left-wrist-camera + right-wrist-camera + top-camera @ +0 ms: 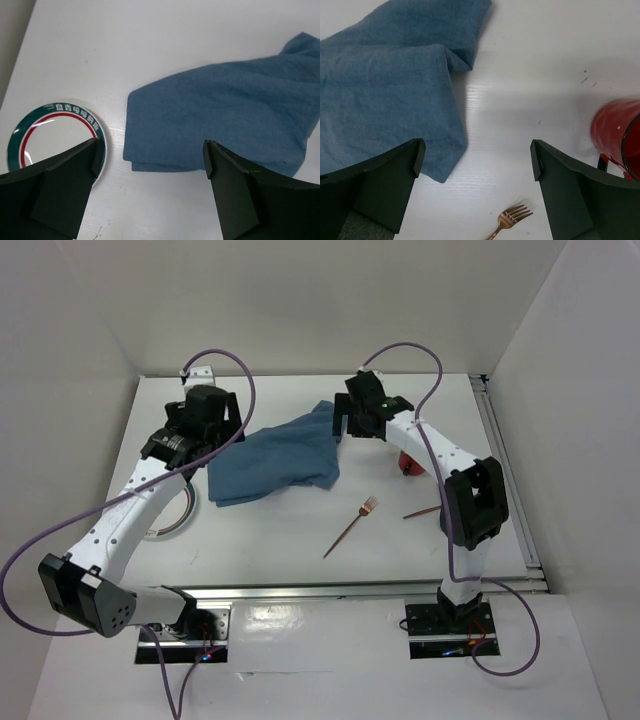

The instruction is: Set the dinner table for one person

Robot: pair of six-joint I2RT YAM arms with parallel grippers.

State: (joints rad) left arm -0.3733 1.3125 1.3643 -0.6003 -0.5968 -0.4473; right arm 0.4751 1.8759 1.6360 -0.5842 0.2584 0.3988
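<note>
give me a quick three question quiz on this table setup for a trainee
1. True or false: the fork lies on the bare table, apart from the blue cloth.
2. Which sits on the left arm's side of the cloth? A fork, B plate, C neither.
3. Fill in: the left gripper and right gripper are both ___.
Key: 1 true; 2 B; 3 open, holding nothing.

Bright, even overhead light (soft shadows)
</note>
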